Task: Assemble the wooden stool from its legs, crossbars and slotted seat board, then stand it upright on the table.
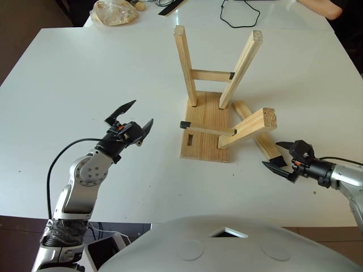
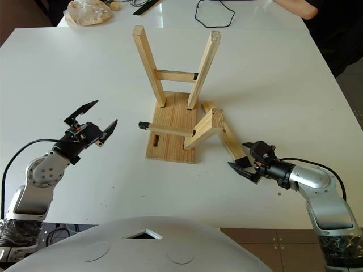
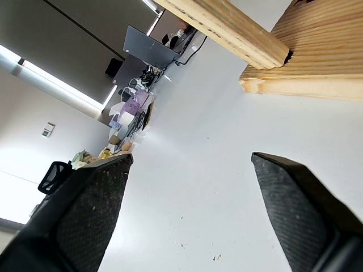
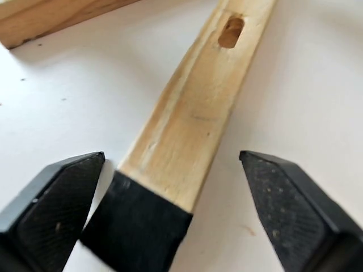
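Your right gripper [image 4: 170, 161] is holding its jaws apart around the loose leg [image 4: 198, 102], ready for clamping; the left gripper [image 1: 142, 112] is idling, jaws apart.

seat board [image 1: 209, 152]: 1 | legs: 4 (left upright leg [image 1: 185, 65], right upright leg [image 1: 241, 68], tilted leg [image 1: 249, 127], flat leg [image 1: 267, 148] on the desk [image 1: 85, 73]) | crossbars: 2 (upper crossbar [image 1: 212, 75], lower crossbar [image 1: 207, 128]) | free slot [image 1: 190, 137] in board: 1 (as far as visible) | grippers: 2 (left gripper [image 1: 143, 111], right gripper [image 1: 271, 154]) | bag [image 1: 115, 12]: 1 | black cable [image 1: 238, 17]: 1

White table [image 1: 85, 68], dark floor [image 1: 17, 34] beyond
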Robot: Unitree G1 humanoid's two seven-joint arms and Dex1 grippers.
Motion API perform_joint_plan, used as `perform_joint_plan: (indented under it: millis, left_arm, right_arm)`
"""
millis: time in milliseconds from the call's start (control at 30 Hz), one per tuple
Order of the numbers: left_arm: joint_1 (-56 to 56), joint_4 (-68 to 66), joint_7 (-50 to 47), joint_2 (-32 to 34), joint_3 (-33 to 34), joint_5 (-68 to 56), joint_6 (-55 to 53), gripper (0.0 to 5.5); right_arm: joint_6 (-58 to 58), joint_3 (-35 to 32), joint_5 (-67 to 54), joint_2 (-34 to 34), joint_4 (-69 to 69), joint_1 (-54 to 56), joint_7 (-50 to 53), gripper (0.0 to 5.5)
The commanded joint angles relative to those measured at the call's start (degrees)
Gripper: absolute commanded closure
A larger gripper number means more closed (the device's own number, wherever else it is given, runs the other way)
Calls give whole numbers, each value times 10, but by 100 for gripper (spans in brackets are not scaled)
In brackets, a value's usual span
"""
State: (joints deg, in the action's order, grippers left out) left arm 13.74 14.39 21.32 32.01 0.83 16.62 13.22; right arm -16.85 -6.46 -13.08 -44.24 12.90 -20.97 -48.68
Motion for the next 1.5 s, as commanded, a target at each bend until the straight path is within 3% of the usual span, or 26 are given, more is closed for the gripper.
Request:
perform_joint_plan:
  millis: [33,167,467,667,1033,1167,1267,1400,1500]
  left_arm:
    - [-15,-2,6,4,-11,6,-3,161]
    - [-16,-4,5,4,-14,6,-2,161]
    - [-25,-8,4,2,-12,-1,-4,161]
    - [-36,-8,0,-1,0,-14,-14,161]
    - [-76,1,14,8,51,-80,-41,161]
    - [-113,33,51,27,104,-178,-95,161]
    - [-164,95,72,35,141,-304,-198,161]
    - [-263,204,31,41,176,-608,-382,187]
    - [-311,248,6,52,153,-743,-439,223]
  right_arm:
    - [-16,3,-10,30,-28,19,18,112]
    - [-10,8,-7,39,-41,20,20,112]
    - [-14,15,-18,42,-40,19,13,268]
    - [-10,16,-15,32,-53,31,8,331]
    - [-6,-45,-65,53,-75,119,30,342]
    - [-35,-110,-130,55,-96,180,38,342]
    - [-89,-173,-237,59,-70,241,42,342]
    - [-195,-226,-453,45,33,293,33,342]
    - [-234,-225,-560,28,90,311,25,342]
